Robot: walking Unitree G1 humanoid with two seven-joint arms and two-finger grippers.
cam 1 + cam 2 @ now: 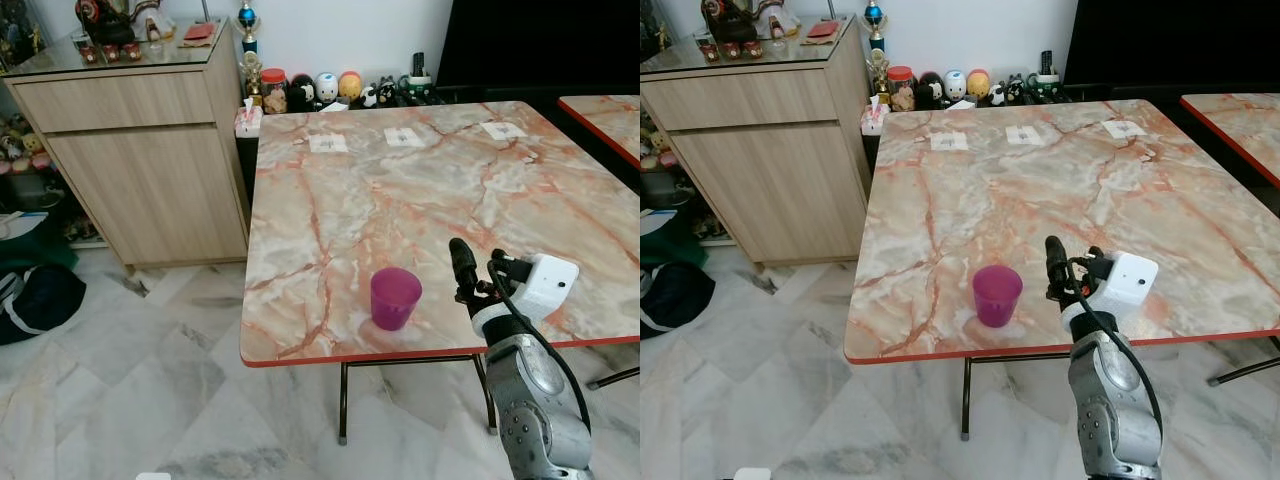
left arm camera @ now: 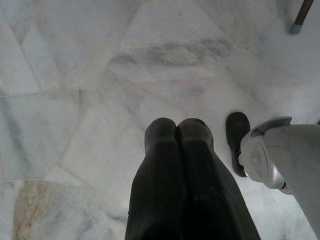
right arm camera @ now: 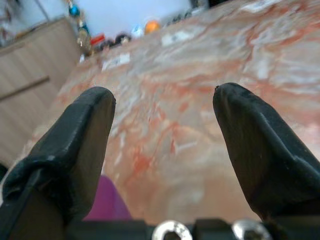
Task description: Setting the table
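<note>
At the far left a dark bag [image 1: 35,297] lies on the pale marble floor [image 1: 150,400], beside a wooden cabinet [image 1: 140,160] whose glass top carries small ornaments. Behind the far edge of the table a row of little figurines and jars [image 1: 320,90] stands along the white wall, with a trophy [image 1: 248,30] at their left end.

The left end effector [image 2: 176,131] hangs low over the floor, its two black fingers pressed together with no gap and nothing between them; a dark shoe-like foot of the robot lies just beside it.

The tabletop [image 1: 430,190] is marble-patterned in cream and rust with a red edge. Three small white paper squares [image 1: 404,137] sit in a row near its far side. A purple cup [image 1: 394,298] stands upright near the front edge, left of centre, mouth up.

Just right of the cup, apart from it, the right end effector [image 3: 162,107] is raised above the front edge of the tabletop, its fingers spread wide and gripping nothing; the cup's purple side peeks in beside one fingertip [image 3: 92,107] in the right wrist view. A second tabletop [image 1: 605,120] of the same pattern lies at the far right.
</note>
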